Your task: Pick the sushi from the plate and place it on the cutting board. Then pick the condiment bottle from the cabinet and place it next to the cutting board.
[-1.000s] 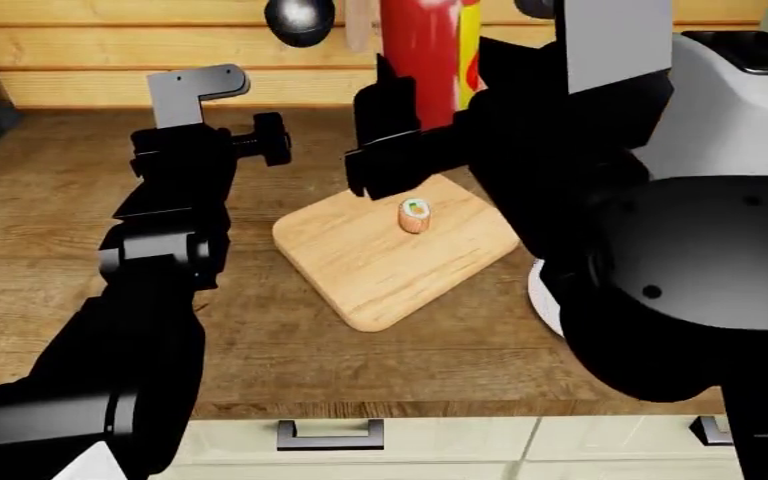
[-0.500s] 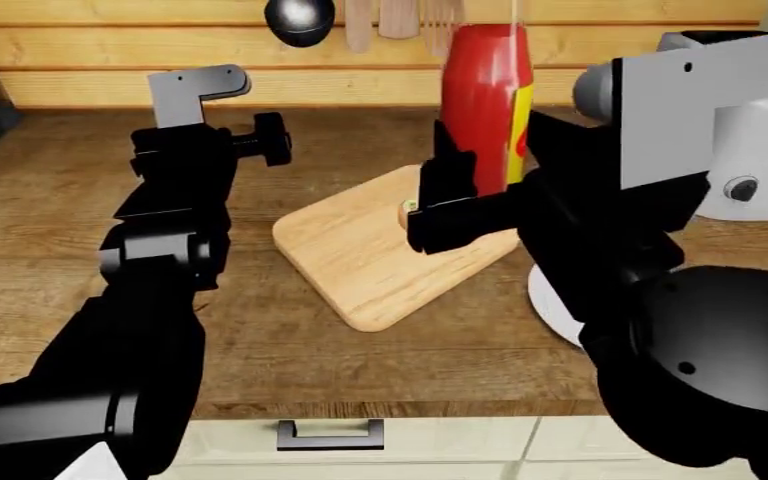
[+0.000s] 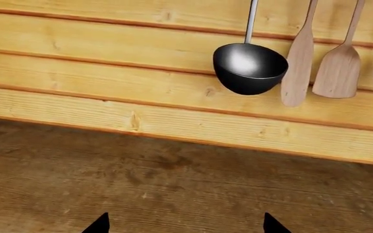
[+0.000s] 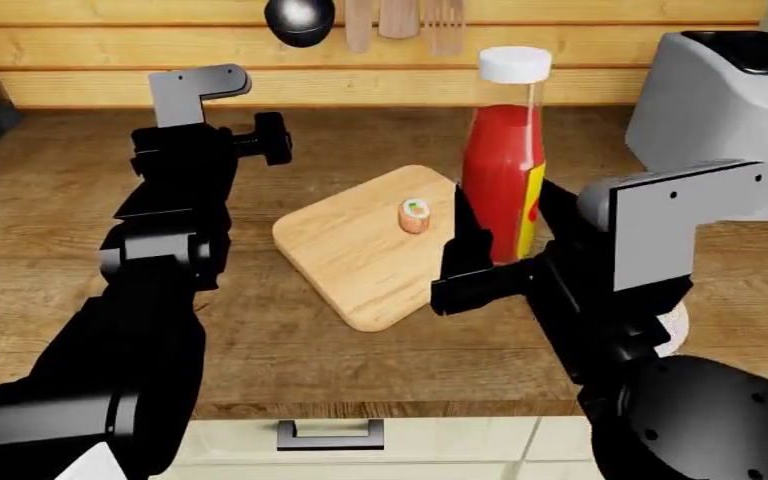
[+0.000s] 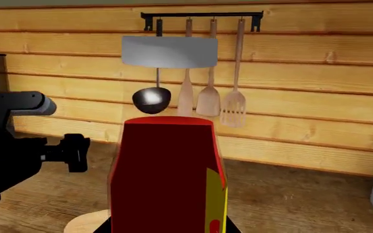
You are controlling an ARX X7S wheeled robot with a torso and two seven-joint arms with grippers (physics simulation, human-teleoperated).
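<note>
The condiment bottle [image 4: 503, 170], red with a white cap and yellow label, stands upright in my right gripper [image 4: 491, 268], which is shut on its lower body at the right edge of the cutting board [image 4: 351, 255]. In the right wrist view the condiment bottle [image 5: 163, 174] fills the middle, with the right gripper [image 5: 170, 230] dark on both sides of it. The sushi [image 4: 415, 216] stands on the board's far part. A white sliver of the plate [image 4: 674, 328] shows behind my right arm. My left gripper [image 3: 185, 228] is open over bare counter, holding nothing.
A white appliance [image 4: 715, 100] stands at the back right. A ladle [image 3: 249, 68] and wooden spatulas [image 3: 339, 68] hang on the plank wall from a rack [image 5: 203, 14]. My left arm [image 4: 171, 210] rises left of the board. The drawer handle [image 4: 331, 435] marks the counter's front edge.
My right gripper has carried the bottle down and to the right, from above the board's far side to its right edge. The sushi shows again. The left arm has not moved.
</note>
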